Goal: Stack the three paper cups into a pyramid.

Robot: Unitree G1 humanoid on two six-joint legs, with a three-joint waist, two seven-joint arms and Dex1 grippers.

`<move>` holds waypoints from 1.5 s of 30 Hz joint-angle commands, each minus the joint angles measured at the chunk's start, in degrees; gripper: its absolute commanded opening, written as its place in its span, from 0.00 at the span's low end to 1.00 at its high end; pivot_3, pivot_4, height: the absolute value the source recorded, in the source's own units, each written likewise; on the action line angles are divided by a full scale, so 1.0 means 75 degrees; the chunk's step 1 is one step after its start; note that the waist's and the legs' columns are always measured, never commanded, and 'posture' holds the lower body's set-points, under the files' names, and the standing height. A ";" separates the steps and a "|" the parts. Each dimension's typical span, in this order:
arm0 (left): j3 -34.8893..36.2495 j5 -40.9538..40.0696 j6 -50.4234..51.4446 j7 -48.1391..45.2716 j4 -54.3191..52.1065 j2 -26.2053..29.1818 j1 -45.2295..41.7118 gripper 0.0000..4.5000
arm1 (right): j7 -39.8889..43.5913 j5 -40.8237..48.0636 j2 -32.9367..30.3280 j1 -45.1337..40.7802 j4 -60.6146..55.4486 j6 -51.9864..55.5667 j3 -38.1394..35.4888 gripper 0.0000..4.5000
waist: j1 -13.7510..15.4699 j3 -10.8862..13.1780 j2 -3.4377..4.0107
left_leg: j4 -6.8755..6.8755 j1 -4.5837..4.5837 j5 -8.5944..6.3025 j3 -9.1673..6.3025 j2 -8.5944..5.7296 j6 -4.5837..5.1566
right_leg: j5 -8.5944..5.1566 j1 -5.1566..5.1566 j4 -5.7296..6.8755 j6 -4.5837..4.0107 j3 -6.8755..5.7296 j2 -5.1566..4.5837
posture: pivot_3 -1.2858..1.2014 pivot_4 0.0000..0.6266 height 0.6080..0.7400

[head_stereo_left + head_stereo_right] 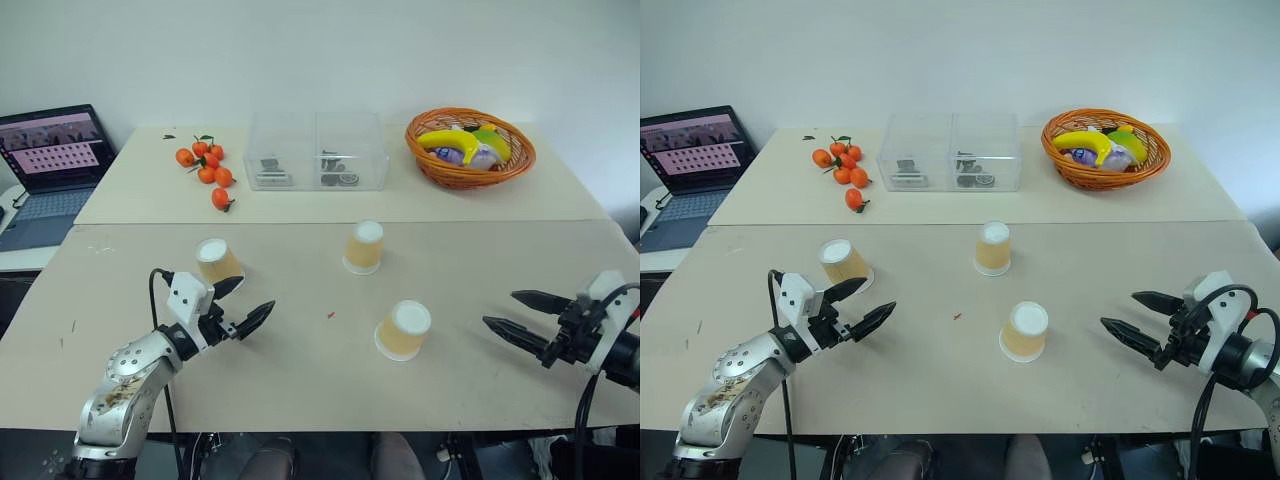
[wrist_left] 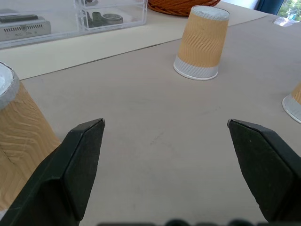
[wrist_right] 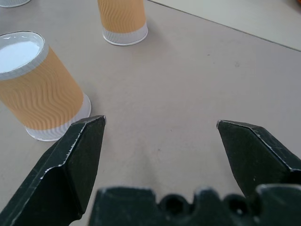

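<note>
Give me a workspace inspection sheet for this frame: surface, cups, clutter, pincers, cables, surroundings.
Surface: beige table, a small red speck near its middle; second table butted behind it.
Job's things: three paper cups, all upside down and apart, none stacked: left cup, middle cup, near cup.
Clutter: tangerines, clear plastic box, wicker basket with a banana, all on the rear table.
Grippers: left pincer open, beside the left cup, holding nothing; right pincer open, empty, apart from the near cup.
Cables: black cable at the left wrist; another at the right wrist.
Surroundings: laptop on, at far left; white wall behind.
</note>
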 commanded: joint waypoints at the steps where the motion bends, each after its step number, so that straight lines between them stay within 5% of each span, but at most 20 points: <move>1: -0.0230 0.0076 -0.0305 -0.0467 0.0105 0.0173 -0.0328 0.99 | -0.0181 0.0152 0.0115 0.0228 -0.0680 -0.0021 -0.0423 1.00 | 0.0003 0.0000 0.0000 | 0.0000 0.0000 0.0000 0.0000 0.0000 0.0000 | 0.0000 0.0000 0.0000 0.0000 0.0000 0.0000 | 0.52 0.24 0.99; 13: -0.0967 0.0052 -0.0337 -0.1429 0.0917 0.0094 -0.2071 0.99 | -0.0712 0.0745 0.0483 0.1530 -0.3269 0.0510 -0.0403 1.00 | -0.0031 0.0003 -0.0006 | 0.0005 -0.0004 -0.0002 0.0001 -0.0004 0.0002 | -0.0003 0.0004 -0.0003 0.0008 0.0001 -0.0004 | 0.52 0.24 0.99; 45: -0.0775 -0.0541 0.0500 -0.1738 0.0466 0.0500 -0.3085 0.99 | -0.1009 0.0675 0.0981 0.0285 -0.2958 0.0460 0.1850 1.00 | -0.0019 0.0006 -0.0011 | 0.0008 0.0001 -0.0002 0.0000 -0.0005 0.0003 | 0.0008 -0.0006 0.0000 -0.0010 -0.0001 -0.0003 | 0.52 0.24 0.99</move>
